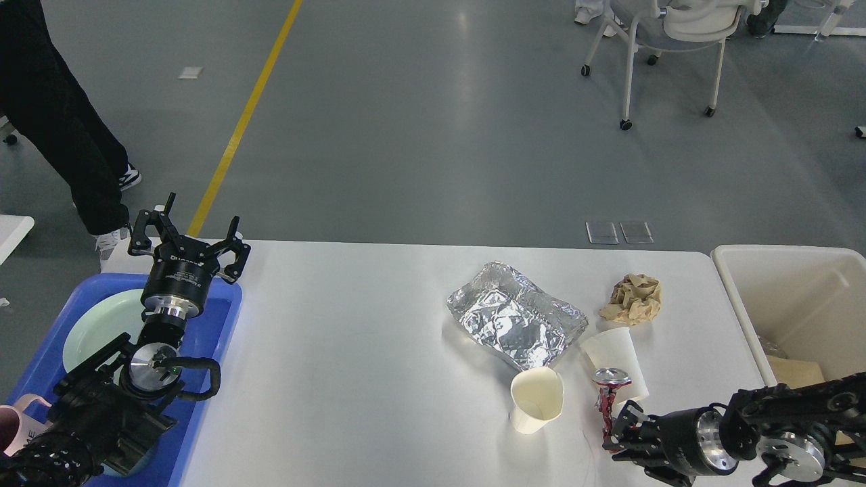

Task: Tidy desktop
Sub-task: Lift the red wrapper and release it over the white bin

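Note:
The white desktop [352, 325] holds a crumpled foil sheet [514, 321], a wad of brown paper [632, 299], a standing paper cup [536, 399], a second paper cup [612, 352] lying on its side, and a crushed red can [611, 389] standing at the front right. My right gripper [617, 431] comes in from the right, low at the can's base, with a finger on each side of it. It is closed on the can. My left gripper [186, 233] is open and empty, raised over the far end of the blue tray [220, 318].
The blue tray at the left holds a pale green plate [95, 325] and a pink mug [13, 419]. A cream bin [734, 297] stands against the table's right end. A person's legs [61, 122] are at the far left and a wheeled chair [666, 40] at the far right.

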`<move>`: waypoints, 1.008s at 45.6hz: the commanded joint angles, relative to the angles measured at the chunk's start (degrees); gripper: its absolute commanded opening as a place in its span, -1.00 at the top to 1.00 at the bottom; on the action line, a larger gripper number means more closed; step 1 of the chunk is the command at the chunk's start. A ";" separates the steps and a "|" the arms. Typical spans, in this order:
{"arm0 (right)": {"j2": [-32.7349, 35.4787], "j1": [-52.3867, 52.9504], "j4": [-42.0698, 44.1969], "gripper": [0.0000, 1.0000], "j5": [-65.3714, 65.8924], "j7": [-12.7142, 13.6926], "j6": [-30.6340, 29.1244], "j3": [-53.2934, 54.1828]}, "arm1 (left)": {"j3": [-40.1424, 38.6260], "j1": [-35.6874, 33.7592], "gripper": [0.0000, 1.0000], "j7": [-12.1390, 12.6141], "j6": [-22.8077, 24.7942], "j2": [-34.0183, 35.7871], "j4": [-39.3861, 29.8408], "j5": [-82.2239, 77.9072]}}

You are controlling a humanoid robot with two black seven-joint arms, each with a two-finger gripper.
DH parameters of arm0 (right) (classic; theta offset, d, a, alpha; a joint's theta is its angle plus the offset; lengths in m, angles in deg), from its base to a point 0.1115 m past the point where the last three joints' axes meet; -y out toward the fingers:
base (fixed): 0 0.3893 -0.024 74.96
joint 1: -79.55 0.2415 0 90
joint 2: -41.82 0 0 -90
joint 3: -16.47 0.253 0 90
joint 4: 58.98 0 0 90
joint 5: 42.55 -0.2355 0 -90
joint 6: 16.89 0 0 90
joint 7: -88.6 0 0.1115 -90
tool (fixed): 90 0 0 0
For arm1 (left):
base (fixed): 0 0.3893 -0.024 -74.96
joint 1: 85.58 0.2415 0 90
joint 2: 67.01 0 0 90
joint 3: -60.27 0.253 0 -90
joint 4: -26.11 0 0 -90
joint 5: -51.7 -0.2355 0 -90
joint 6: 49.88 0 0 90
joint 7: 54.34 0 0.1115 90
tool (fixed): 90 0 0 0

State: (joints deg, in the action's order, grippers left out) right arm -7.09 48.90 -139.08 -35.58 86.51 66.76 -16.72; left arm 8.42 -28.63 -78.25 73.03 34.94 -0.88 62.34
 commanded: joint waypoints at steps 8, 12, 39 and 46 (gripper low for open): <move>11.20 10.34 -4.98 1.00 2.78 0.42 -7.18 -3.02 | 0.00 0.00 -0.94 0.00 -0.04 0.00 0.00 0.00; 11.73 18.50 -4.37 1.00 7.61 0.60 -8.33 -8.55 | 0.00 0.00 -0.94 0.00 -0.04 0.00 0.00 0.00; -12.61 58.16 -3.58 1.00 8.68 0.59 -10.00 -31.95 | 0.00 0.00 -0.94 0.00 -0.04 0.00 -0.08 0.00; -11.74 54.40 0.19 1.00 8.50 0.51 -9.73 -33.44 | 0.00 0.00 -0.94 0.00 -0.04 0.00 0.00 0.00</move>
State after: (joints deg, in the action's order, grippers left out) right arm -19.39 106.49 -142.15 -26.97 87.03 56.90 -48.98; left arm 8.41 -28.63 -78.25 73.00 34.95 -0.89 62.34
